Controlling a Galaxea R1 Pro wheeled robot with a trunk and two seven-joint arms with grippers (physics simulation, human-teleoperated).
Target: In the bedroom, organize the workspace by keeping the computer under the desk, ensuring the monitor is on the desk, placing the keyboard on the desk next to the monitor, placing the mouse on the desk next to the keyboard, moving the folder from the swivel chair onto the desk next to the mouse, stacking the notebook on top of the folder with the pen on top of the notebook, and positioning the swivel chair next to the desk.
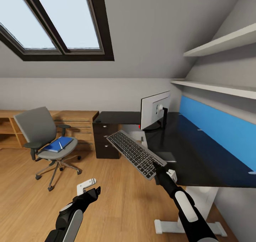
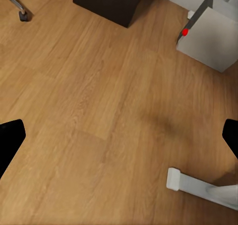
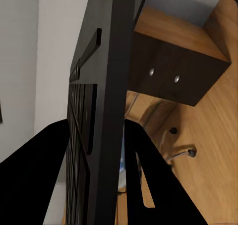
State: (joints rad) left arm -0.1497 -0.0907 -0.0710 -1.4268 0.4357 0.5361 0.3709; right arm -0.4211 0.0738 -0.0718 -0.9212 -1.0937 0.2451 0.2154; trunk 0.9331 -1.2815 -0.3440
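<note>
Nearest, the left gripper (image 1: 93, 192) hangs low over the wood floor (image 1: 117, 199), its fingers spread apart and holding nothing; in the left wrist view the two dark fingertips (image 2: 11, 138) sit at opposite edges with bare floor (image 2: 99, 111) between them. A white desk foot (image 2: 198, 185) lies on the floor close by in that view.

To the right, the right gripper (image 1: 159, 167) is pinched on the near end of the keyboard (image 1: 135, 154), which is held in the air, tilted, off the front left edge of the desk (image 1: 199, 156). The right wrist view shows the keyboard (image 3: 96, 136) edge-on between the two dark fingers (image 3: 44, 175).

Farther left, the swivel chair (image 1: 46, 139) stands on the floor, well apart from the desk. On its seat lies the blue folder (image 1: 57, 145) with the pen (image 1: 60, 144) resting on top. Whether a notebook lies there too cannot be told.

Farther back, the monitor (image 1: 155, 110) stands upright on the desk's far left part. A dark drawer unit (image 1: 106, 137) stands at the desk's far left end. The computer (image 2: 210, 34), a grey case with a red light, shows in the left wrist view on the floor.
</note>
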